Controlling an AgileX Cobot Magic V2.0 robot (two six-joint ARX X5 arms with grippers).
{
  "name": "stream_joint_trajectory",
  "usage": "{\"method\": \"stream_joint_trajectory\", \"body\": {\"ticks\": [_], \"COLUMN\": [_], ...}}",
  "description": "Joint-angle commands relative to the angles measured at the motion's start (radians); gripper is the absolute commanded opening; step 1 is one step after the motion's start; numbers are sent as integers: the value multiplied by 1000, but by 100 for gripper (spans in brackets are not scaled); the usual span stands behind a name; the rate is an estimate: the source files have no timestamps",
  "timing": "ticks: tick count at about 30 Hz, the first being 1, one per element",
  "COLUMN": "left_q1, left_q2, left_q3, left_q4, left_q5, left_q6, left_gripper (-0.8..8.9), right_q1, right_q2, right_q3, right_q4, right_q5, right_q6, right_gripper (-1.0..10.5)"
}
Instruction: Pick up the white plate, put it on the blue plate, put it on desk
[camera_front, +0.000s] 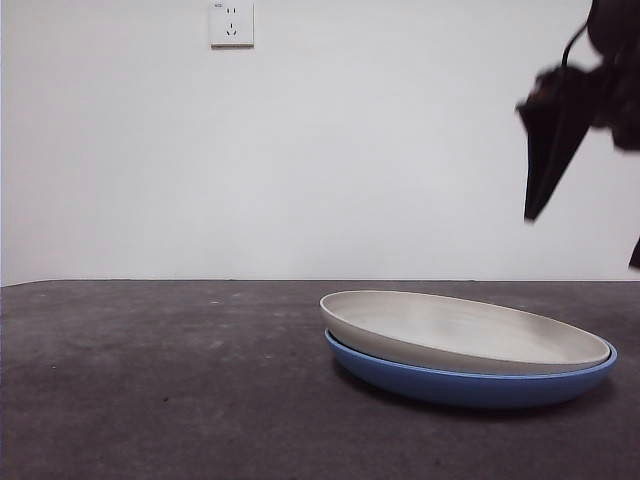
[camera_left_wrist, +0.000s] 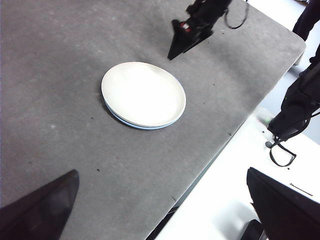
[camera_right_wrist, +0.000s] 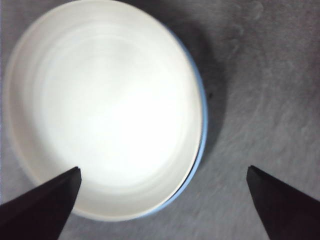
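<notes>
the white plate (camera_front: 465, 332) sits nested on the blue plate (camera_front: 470, 384), slightly tilted, probably because it was set down off-centre; so only a thin blue crescent shows. both rest on the bench (camera_front: 150, 380), nearer its right edge than its left. the right gripper (camera_right_wrist: 162, 185) hangs above the stack with its fingers spread wide and holding nothing, likely placed for a grasp on the rim. the left gripper (camera_left_wrist: 162, 200) waits high with fingers spread, empty. most of the blue plate is hidden under the white one.
</notes>
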Motion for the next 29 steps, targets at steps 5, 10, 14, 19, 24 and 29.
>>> {"method": "stream_joint_trajectory", "body": {"ticks": [5, 10, 14, 19, 24, 29], "left_q1": [-5, -5, -5, -5, -5, -5], "left_q2": [4, 4, 4, 4, 4, 4], "left_q3": [11, 11, 11, 11, 11, 11], "left_q4": [8, 8, 8, 8, 8, 8], "left_q5": [-2, -2, -2, -2, -2, -2], "left_q6": [12, 12, 12, 12, 12, 12], "left_gripper": [572, 572, 572, 572, 572, 572], "right_q1": [-2, -5, -5, -5, -5, -5], "right_q2": [151, 217, 244, 264, 267, 271], "right_q3": [18, 18, 18, 18, 18, 18], "right_q4": [85, 105, 122, 141, 145, 143], "right_q5": [-58, -60, -81, -105, -104, -105], "right_q6": [-33, -39, -45, -44, -44, -43], "right_gripper": [684, 684, 683, 585, 518, 437]}}
